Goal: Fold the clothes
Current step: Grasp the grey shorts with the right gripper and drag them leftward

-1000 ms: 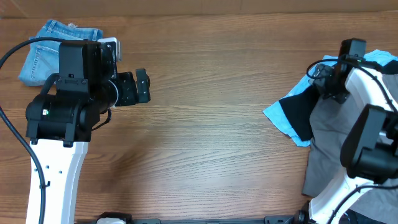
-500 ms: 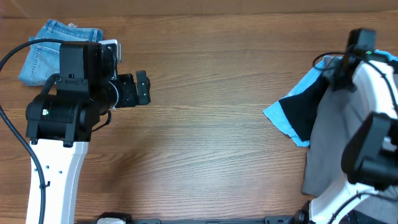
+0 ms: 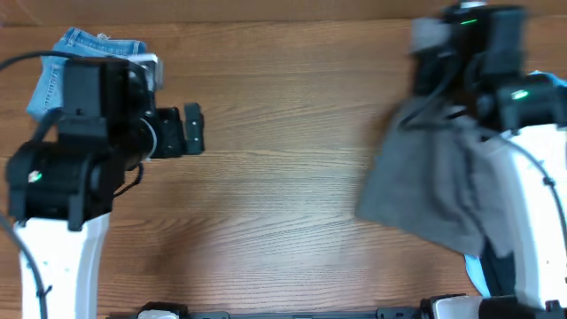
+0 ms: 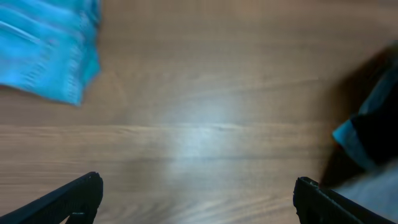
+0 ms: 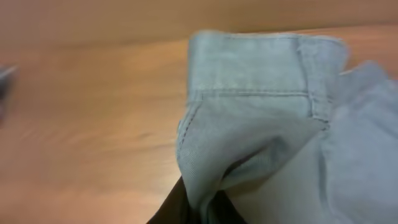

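The clothes, a pair of plain grey shorts (image 3: 434,186), hang in a loose sheet at the right of the table. My right gripper (image 3: 431,49) is shut on their top edge near the far side. In the right wrist view the grey fabric (image 5: 255,118) fills the right half of the frame, its stitched waistband uppermost, bunched where it is pinched in my right gripper (image 5: 205,208) between the dark fingers (image 5: 174,211). My left gripper (image 3: 190,133) is open over bare wood at the left, far from the shorts. Nothing lies within my left gripper (image 4: 199,199) in its wrist view.
Folded light-blue denim shorts (image 3: 62,53) lie at the far left corner, behind the left arm, and show as the denim (image 4: 43,56) in the left wrist view. A black and light-blue shirt (image 4: 373,130) lies at the right. A light-blue scrap (image 3: 474,275) peeks out under the right arm.
My right gripper has shut on the grey shorts and pulled them up and to the left, over the black and blue shirts. The left arm has shifted slightly left.
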`<control>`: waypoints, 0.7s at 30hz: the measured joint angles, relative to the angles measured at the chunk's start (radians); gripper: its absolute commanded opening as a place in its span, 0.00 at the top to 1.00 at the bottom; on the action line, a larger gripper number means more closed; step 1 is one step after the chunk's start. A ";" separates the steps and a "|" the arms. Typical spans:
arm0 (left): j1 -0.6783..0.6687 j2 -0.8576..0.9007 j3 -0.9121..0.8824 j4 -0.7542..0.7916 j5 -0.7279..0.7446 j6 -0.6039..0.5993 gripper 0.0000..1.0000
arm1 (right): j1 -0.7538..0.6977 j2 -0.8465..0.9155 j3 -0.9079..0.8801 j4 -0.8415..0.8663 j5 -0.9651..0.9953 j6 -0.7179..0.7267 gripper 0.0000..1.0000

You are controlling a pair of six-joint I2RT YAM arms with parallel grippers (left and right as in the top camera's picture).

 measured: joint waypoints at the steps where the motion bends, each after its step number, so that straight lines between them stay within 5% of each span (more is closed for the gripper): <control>1: 0.000 0.000 0.032 -0.005 -0.016 0.000 0.00 | 0.066 0.000 0.000 -0.018 -0.004 -0.001 0.74; 4: 0.000 -0.003 0.118 -0.017 -0.068 0.003 0.00 | 0.248 0.004 0.000 -0.061 -0.010 -0.011 0.33; 8: 0.000 -0.018 0.200 -0.027 -0.122 0.029 0.00 | 0.495 0.004 0.000 -0.081 0.050 -0.003 0.07; 12: 0.000 -0.034 0.217 -0.032 -0.125 0.043 0.00 | 0.573 0.002 0.005 -0.103 0.193 0.032 0.02; 21: -0.054 0.142 0.217 -0.034 0.030 0.106 0.00 | 0.444 -0.126 0.090 -0.114 0.404 0.226 0.03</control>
